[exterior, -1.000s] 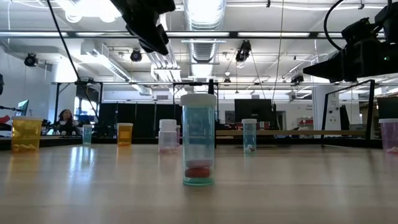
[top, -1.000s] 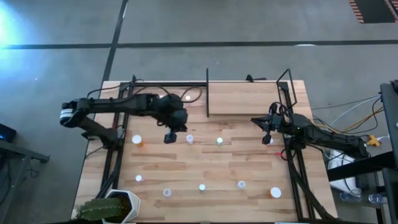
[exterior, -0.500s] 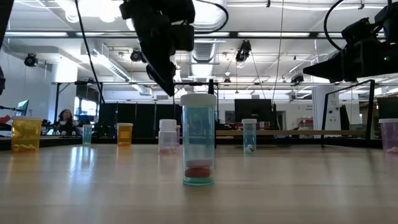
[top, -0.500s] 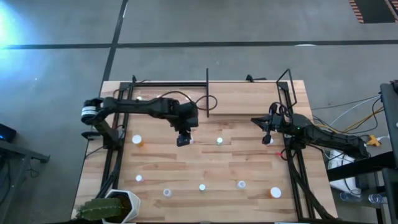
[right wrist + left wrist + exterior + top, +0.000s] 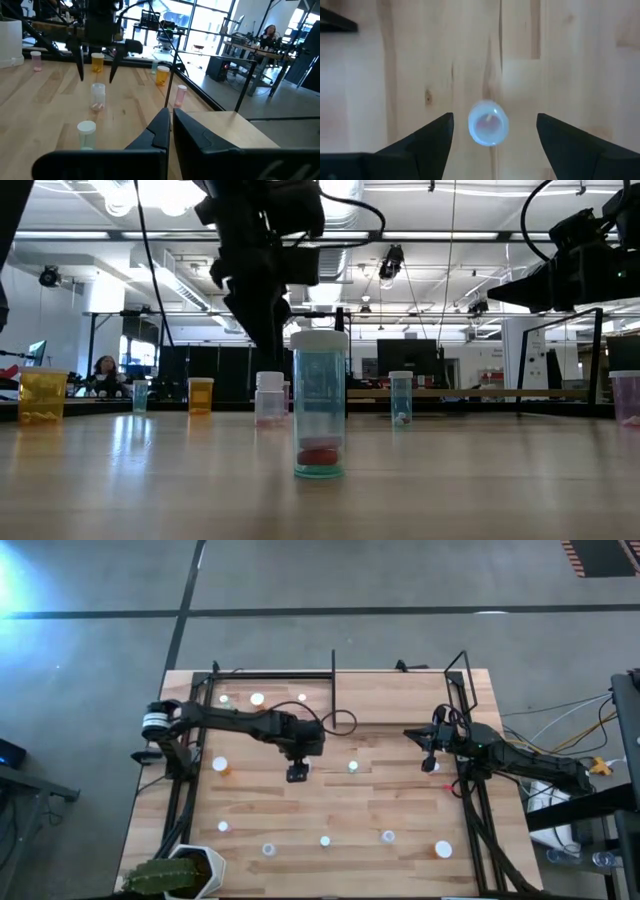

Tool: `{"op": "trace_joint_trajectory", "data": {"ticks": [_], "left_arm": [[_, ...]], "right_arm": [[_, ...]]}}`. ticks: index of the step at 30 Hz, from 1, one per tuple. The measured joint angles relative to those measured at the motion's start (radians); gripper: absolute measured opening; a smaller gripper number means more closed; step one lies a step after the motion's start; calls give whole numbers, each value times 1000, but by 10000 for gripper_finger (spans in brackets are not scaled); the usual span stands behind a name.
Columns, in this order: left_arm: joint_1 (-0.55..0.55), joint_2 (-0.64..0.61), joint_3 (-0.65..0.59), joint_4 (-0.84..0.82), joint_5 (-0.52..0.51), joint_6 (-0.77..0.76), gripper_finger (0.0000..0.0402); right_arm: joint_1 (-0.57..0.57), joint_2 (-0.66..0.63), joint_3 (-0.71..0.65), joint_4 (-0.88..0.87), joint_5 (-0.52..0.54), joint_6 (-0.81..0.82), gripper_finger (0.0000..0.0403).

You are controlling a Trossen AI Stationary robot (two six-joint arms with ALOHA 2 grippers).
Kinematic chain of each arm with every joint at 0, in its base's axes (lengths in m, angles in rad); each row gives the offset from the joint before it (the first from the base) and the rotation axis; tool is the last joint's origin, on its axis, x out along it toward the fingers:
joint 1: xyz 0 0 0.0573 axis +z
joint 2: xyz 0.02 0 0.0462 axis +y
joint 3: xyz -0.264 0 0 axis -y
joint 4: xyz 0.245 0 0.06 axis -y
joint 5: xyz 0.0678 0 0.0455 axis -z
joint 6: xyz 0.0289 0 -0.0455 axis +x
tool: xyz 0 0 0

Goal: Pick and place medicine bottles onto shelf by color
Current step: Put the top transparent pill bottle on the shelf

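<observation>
The left gripper (image 5: 490, 145) has its two fingers (image 5: 427, 137) spread wide apart, pointing straight down, and between them, lower on the table, stands a small clear bottle with a white cap (image 5: 488, 122); the fingers do not touch it. In the high view this left gripper (image 5: 297, 772) hovers near the middle of the table (image 5: 400, 800). The right gripper (image 5: 170, 125) has its fingers pressed together and holds nothing; it waits by the right edge (image 5: 428, 762).

The task seems to be only at its beginning. Three white caps (image 5: 257, 698) stand at the back of the table, left of the black divider bar (image 5: 333, 690). Many bottles are left on the open table: a green one (image 5: 353, 766) just beside the left gripper, an orange one (image 5: 221, 766) to its left, and a row nearer the front, with a bluish bottle (image 5: 320, 405) there.

Around the target nothing stands close, so the descent looks free. A potted plant (image 5: 175, 875) sits at the front left corner, well apart.
</observation>
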Motion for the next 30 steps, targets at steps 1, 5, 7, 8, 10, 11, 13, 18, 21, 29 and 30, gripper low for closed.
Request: {"op": "trace_joint_trajectory", "data": {"ticks": [1,5,7,8,10,11,13,18,21,29,30], "left_arm": [[-2,9,0,2,0,0,270],[-3,40,0,5,-20,-8,270],[-3,51,-1,3,-42,-14,267],[-3,53,-1,4,-42,-15,263],[-3,52,-1,11,-42,-15,248],[-3,51,-3,12,-43,-15,239],[-3,51,-7,9,-43,-15,215],[-3,48,-7,15,-43,-15,145],[-3,47,-11,22,-43,-14,114],[-3,29,77,-28,-3,7,115],[-3,25,114,-39,4,12,115]], "right_arm": [[0,0,0,0,0,-1,13],[0,0,0,0,0,-1,13],[0,0,0,0,0,1,13],[0,0,0,0,0,1,13],[0,0,0,0,0,-1,13],[0,0,0,0,0,0,13],[0,0,0,0,0,0,13],[0,0,0,0,0,-1,13],[0,0,0,0,0,1,13],[0,0,0,0,0,1,13],[0,0,0,0,0,0,13]]}}
